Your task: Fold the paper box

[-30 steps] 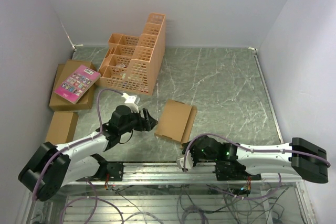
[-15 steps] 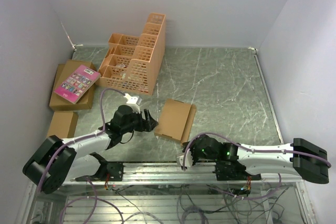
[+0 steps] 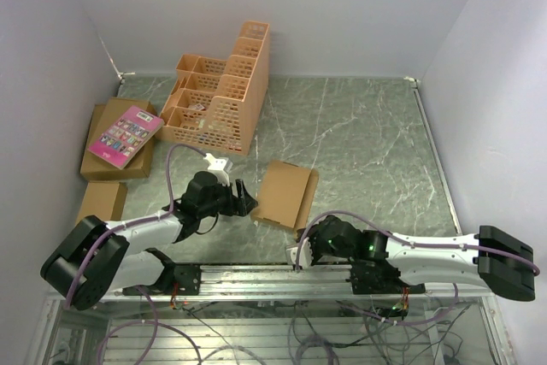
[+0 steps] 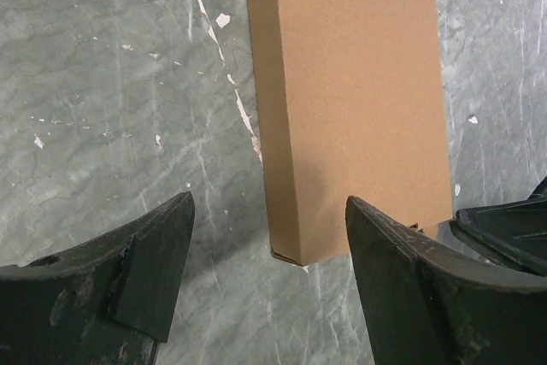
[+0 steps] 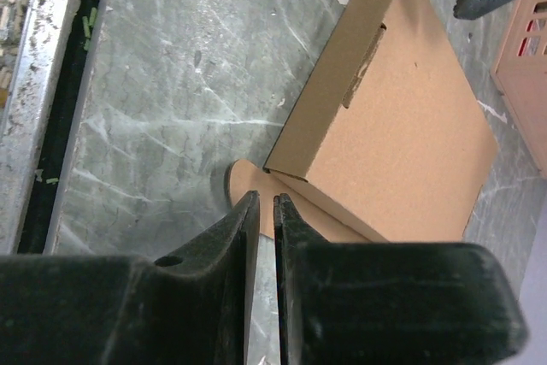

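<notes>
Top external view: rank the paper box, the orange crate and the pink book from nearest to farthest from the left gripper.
1. paper box, just right of the left gripper.
2. orange crate, farther back on the table.
3. pink book, at the far left.

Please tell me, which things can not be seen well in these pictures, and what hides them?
Left wrist view: the far end of the paper box is cut off by the top edge.
Right wrist view: the right gripper covers part of the box's low flap; whether it pinches it is unclear.
Top view: the orange crate cells' contents are too small to tell.
</notes>
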`<state>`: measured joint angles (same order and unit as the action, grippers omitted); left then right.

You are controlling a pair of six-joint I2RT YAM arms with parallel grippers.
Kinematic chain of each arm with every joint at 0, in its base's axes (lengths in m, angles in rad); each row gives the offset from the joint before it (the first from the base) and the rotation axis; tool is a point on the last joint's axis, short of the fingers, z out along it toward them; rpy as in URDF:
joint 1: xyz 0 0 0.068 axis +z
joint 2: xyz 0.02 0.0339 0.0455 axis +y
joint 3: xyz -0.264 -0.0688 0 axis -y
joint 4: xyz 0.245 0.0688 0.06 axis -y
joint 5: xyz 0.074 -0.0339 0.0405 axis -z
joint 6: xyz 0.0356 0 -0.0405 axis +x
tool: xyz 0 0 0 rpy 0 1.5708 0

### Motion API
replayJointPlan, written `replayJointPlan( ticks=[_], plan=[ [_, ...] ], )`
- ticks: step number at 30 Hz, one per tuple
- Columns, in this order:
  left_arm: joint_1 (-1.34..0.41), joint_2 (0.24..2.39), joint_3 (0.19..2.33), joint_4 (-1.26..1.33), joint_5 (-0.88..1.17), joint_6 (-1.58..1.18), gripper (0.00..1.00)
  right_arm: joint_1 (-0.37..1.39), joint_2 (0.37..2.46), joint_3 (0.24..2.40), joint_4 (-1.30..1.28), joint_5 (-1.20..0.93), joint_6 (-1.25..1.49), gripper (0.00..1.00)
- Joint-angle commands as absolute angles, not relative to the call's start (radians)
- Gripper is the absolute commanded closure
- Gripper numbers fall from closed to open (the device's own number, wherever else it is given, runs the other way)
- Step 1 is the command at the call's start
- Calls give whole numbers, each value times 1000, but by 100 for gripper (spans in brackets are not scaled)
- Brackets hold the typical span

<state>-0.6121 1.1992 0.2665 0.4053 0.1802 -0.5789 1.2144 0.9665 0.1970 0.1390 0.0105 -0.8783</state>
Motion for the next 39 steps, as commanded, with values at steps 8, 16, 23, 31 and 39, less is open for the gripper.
replayJointPlan(
  ticks=[8,16,23,31,39],
  plan=[
    [-606,1169,285,433,183,-554,18,1211,1015,218,114,-67,-890,76],
    [-606,1174,282,442,184,-555,18,1210,1062,199,199,-26,-890,74],
    [-606,1166,275,441,180,-555,18,1214,1071,171,253,15,-903,78],
    [-606,1165,273,442,178,-555,18,1212,1049,187,265,78,-903,84],
    [-606,1189,288,448,183,-552,18,1208,1051,198,262,76,-882,86]
  ],
)
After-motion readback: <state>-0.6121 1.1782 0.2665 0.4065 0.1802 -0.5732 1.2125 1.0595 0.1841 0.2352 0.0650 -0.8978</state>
